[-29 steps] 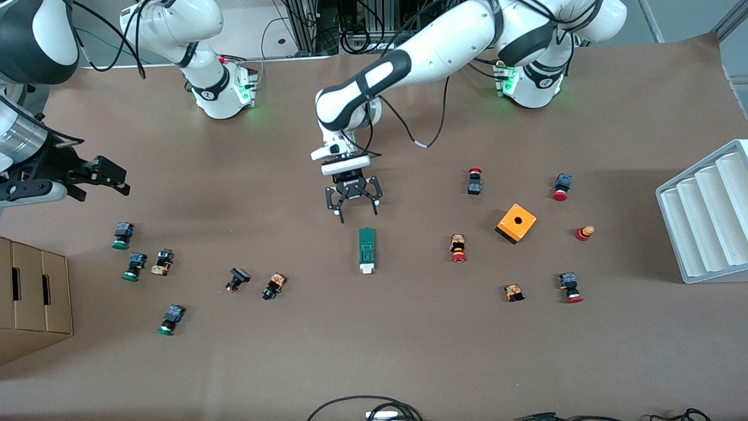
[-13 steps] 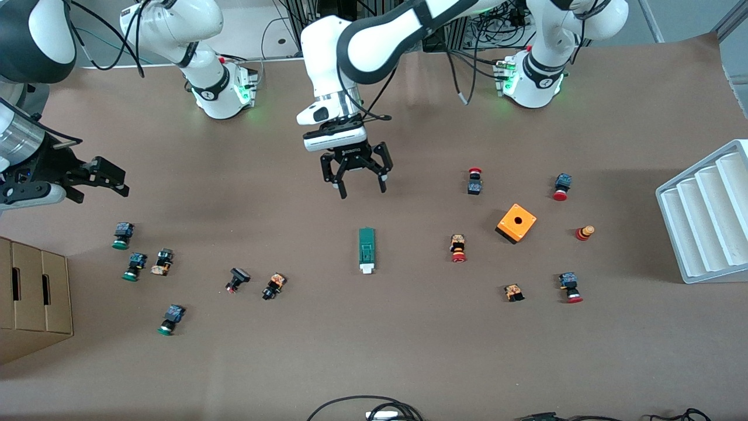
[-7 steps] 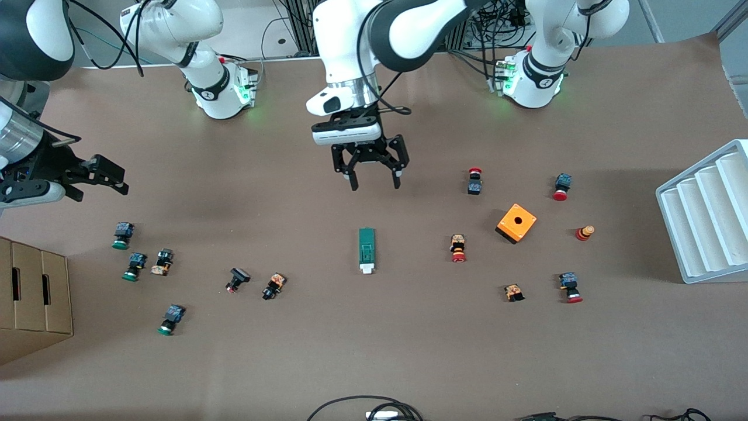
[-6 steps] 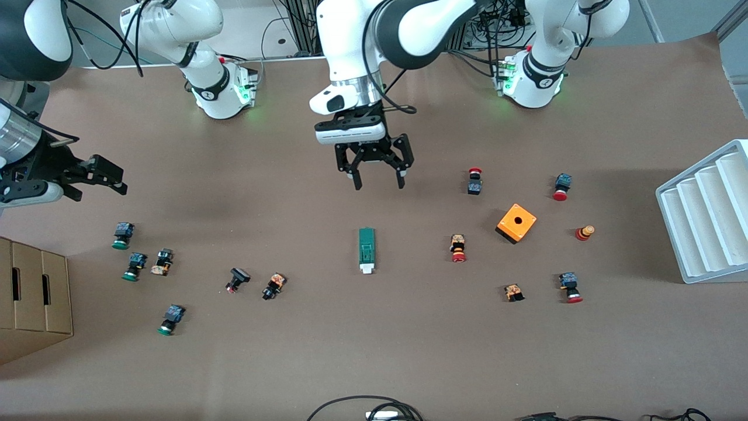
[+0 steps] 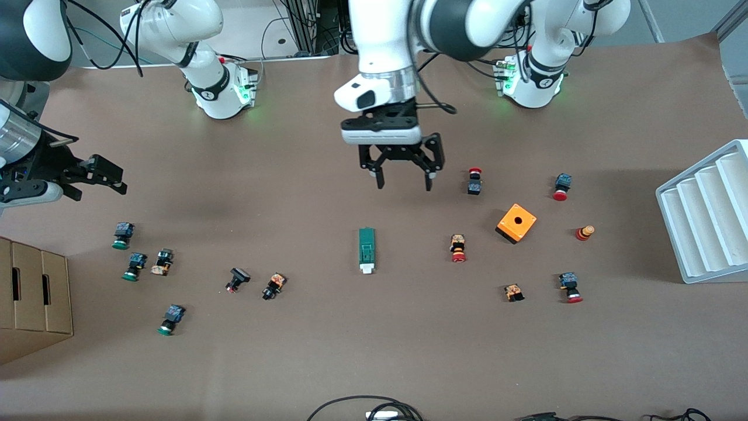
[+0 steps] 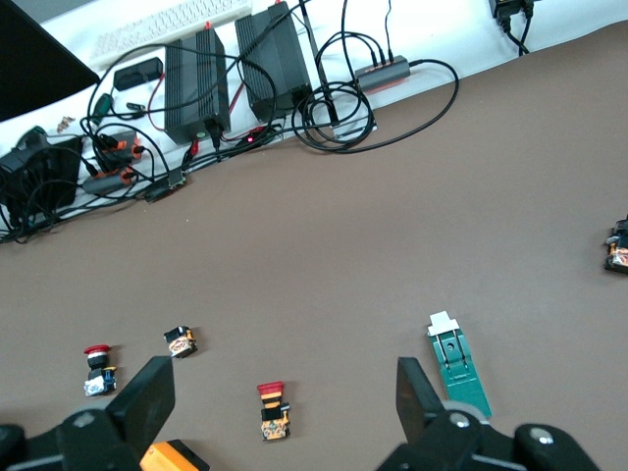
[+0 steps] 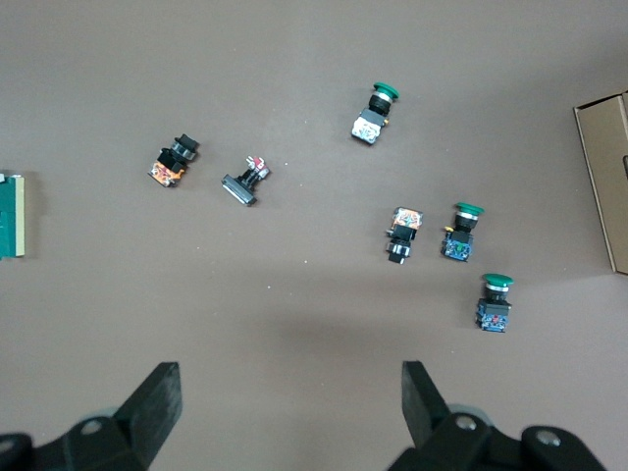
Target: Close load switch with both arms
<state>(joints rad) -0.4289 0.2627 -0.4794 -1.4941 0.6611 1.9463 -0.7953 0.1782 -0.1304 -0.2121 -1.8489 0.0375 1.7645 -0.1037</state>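
Load switch (image 5: 366,250), a narrow dark-green block with a white tab at the end nearer the front camera, lies flat on the brown table (image 5: 374,351), untouched. Left gripper (image 5: 403,182) hangs in the air with jaws spread and empty, over bare table between the load switch and the arms' bases. Right gripper (image 5: 96,175) waits, jaws spread and empty, over the right arm's end of the table, well apart from the load switch. Likely risks: the light block could skid or turn if one arm presses it before the other steadies it, and both arms converging on so small a part could collide.
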